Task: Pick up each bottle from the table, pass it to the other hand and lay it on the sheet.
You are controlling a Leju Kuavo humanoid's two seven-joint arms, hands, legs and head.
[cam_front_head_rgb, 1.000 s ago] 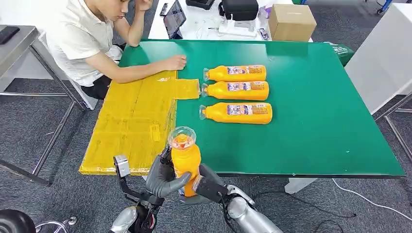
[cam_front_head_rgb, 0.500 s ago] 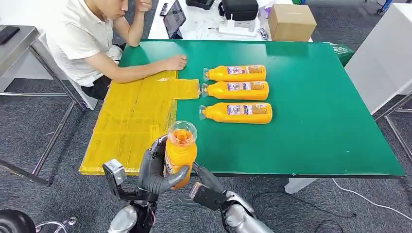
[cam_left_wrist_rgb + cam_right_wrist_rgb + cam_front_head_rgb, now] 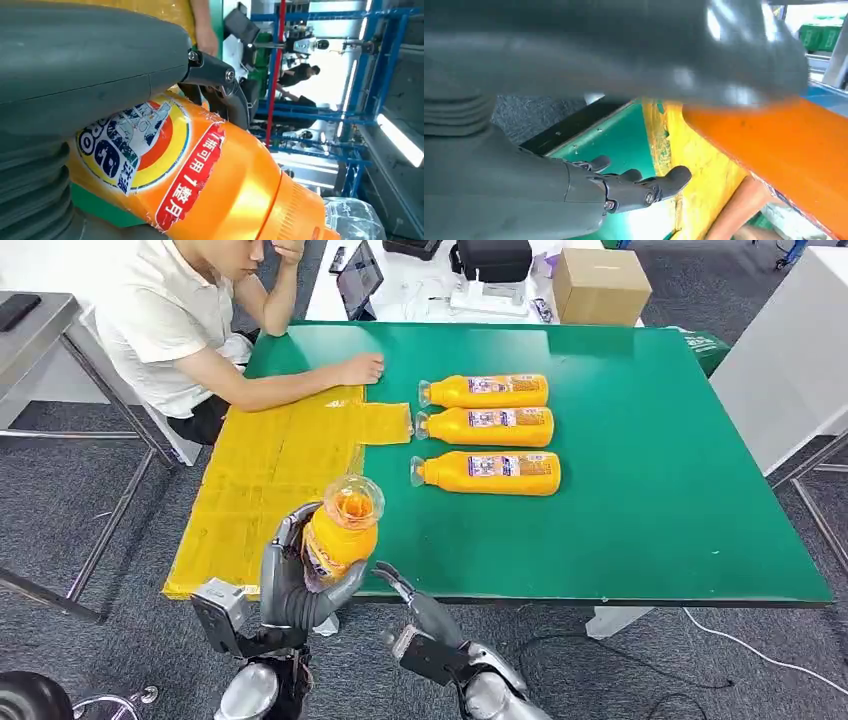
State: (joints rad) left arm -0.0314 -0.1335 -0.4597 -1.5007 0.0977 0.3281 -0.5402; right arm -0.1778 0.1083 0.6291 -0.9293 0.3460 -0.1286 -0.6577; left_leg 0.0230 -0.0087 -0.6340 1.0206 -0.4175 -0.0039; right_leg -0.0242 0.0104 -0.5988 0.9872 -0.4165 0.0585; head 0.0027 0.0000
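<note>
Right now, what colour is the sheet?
Yellow: the sheet shows best in the head view.

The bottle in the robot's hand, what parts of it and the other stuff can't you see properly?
- Held bottle: in the head view the left hand wraps its lower body, hiding the bottom.
- Its label: in the left wrist view the hand covers part.
- Lying bottles' labels: too small to read.
- Right wrist view: a blurred grey thumb blocks much of it.

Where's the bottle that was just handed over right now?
In the head view the bottle is held upright in the left robot hand, over the table's near edge beside the yellow sheet; the right robot hand is off it.
</note>
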